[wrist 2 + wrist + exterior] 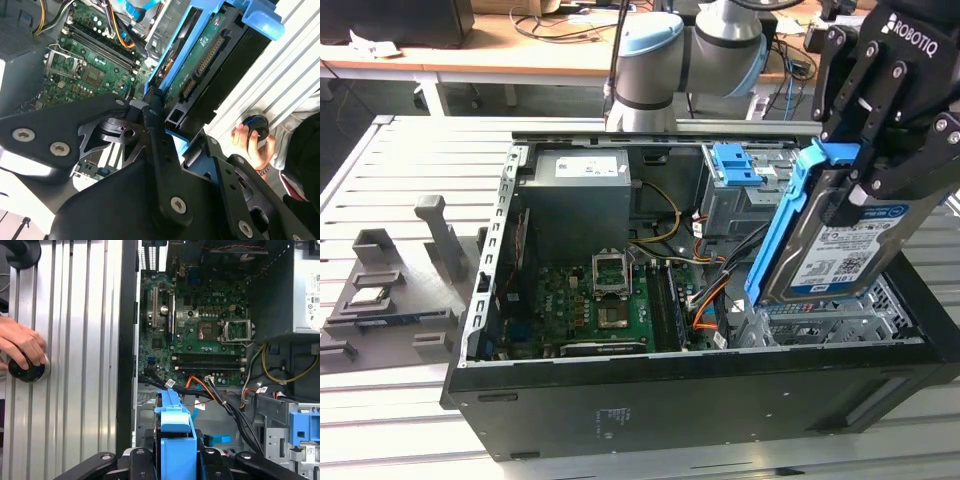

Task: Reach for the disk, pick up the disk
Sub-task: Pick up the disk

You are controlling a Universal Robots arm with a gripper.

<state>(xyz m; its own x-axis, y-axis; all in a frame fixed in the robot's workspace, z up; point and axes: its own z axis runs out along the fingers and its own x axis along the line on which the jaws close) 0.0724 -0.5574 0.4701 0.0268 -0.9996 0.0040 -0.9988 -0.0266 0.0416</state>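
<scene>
Above the drive-cage corner of the open computer case [650, 400], at the exterior view's right, the pincer [865, 165] is clamped on the disk [840, 250] and holds it lifted and tilted, its lower end just over the metal cage [840, 320] and its upper end leaning away from the case interior. The disk's blue-and-white label faces outward in the exterior view, and its bright blue side rail [775, 230] runs along the edge turned toward the motherboard [595, 305]. In the second wrist view the disk [210, 65] shows its underside with connectors, framed by the blue rail, with the black linkage of the pincer [160, 135] closed against it; in the first wrist view the blue rail [176, 427] stands between the black fingers [140, 460]. The case lies on its side on the slatted metal bench [410, 170], near the middle. A second blue latch piece [735, 165] sits on the cage at the back of the case. Toward the bench's edge at the exterior view's left rests a grey fixture [395, 290] carrying a small square chip [368, 297]. In the first wrist view a person's hand [20, 345] rests on a round black knob [27, 369] on the bench beside the case.
</scene>
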